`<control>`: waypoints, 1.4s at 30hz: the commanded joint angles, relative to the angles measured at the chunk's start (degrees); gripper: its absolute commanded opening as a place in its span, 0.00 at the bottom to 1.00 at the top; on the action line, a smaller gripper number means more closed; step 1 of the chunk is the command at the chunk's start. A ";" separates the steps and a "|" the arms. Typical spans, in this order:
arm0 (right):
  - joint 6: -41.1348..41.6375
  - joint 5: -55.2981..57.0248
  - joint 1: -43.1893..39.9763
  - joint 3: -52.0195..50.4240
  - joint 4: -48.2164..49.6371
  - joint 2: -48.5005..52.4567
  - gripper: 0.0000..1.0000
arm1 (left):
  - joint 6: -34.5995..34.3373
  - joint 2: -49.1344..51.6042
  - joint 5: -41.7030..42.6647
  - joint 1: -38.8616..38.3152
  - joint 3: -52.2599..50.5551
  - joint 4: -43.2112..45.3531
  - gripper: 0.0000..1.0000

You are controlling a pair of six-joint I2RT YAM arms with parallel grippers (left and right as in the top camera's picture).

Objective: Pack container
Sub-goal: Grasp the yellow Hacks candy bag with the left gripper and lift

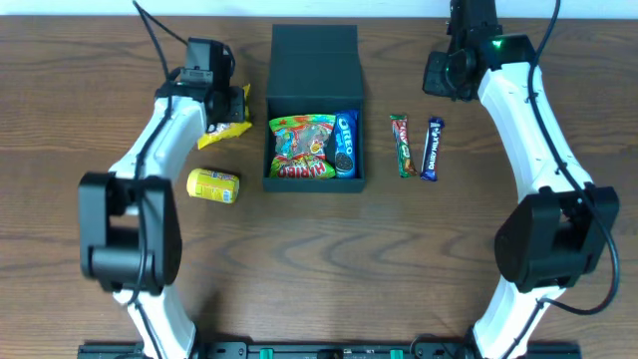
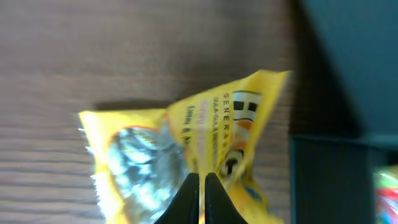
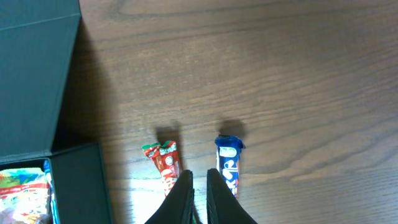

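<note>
The dark green container (image 1: 314,60) stands open at mid table, its lid flap folded back. Inside lie a colourful gummy bag (image 1: 302,150) and a blue Oreo pack (image 1: 345,145). My left gripper (image 1: 221,100) is just left of the container and is shut on a yellow snack packet (image 1: 229,125). In the left wrist view the fingers (image 2: 202,180) pinch the yellow packet (image 2: 186,143), with the container (image 2: 329,180) at the right. My right gripper (image 1: 444,75) is shut and empty, high above the table right of the container (image 3: 37,74).
A yellow can (image 1: 213,185) lies on its side left of the container. A red wafer bar (image 1: 403,145) and a blue chocolate bar (image 1: 432,148) lie side by side to its right, also in the right wrist view, red (image 3: 165,163) and blue (image 3: 229,158).
</note>
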 commanded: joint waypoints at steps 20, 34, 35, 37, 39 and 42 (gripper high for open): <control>0.61 -0.17 0.07 -0.22 -0.63 -0.09 0.10 | -5.57 10.95 -3.78 0.20 0.42 -3.52 0.54; 0.59 0.11 0.04 -0.22 -0.20 -0.09 0.11 | -3.89 6.78 -3.89 0.07 0.48 -3.63 0.06; 0.59 0.33 0.02 -0.22 -0.17 -0.09 0.11 | -2.93 5.86 -3.96 0.07 0.50 -3.54 0.06; 0.59 0.37 -0.07 -0.22 -0.17 -0.09 0.11 | -0.81 3.74 -4.17 0.09 0.50 -3.52 0.06; 0.59 0.37 -0.07 -0.22 -0.17 -0.09 0.11 | -0.28 1.99 -5.44 0.09 0.50 -3.56 0.06; 0.59 0.37 -0.04 -0.22 -0.22 -0.09 0.11 | -0.26 0.35 -5.97 0.09 0.50 -3.52 0.06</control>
